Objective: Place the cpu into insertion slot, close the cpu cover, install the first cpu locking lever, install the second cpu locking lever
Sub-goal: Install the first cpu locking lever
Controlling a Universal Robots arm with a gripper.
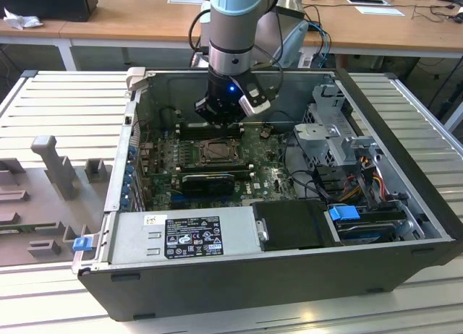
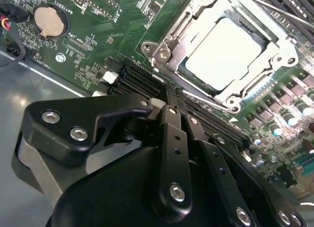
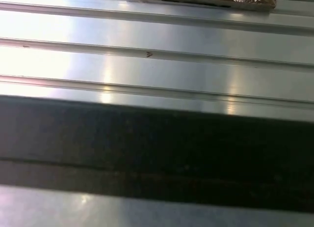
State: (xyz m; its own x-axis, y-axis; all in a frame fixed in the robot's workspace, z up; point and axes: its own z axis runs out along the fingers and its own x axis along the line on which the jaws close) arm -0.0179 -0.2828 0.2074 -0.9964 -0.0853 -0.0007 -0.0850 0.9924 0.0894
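While the black gripper (image 2: 171,101) hangs low inside the open dark computer case (image 1: 289,276), its jaws look pressed together with nothing between them. Their tips are just above the long black memory slots (image 2: 147,82), right beside the square grey metal socket (image 2: 164,52). Inside that socket lies the small flat pale silver chip (image 2: 223,47). A thin grey metal frame plate (image 2: 248,82) lies flat around the chip. All of this sits on the green board (image 2: 98,35), which also carries a round silver coin battery (image 2: 49,19). The case rests on a ribbed grey metal surface (image 1: 65,110).
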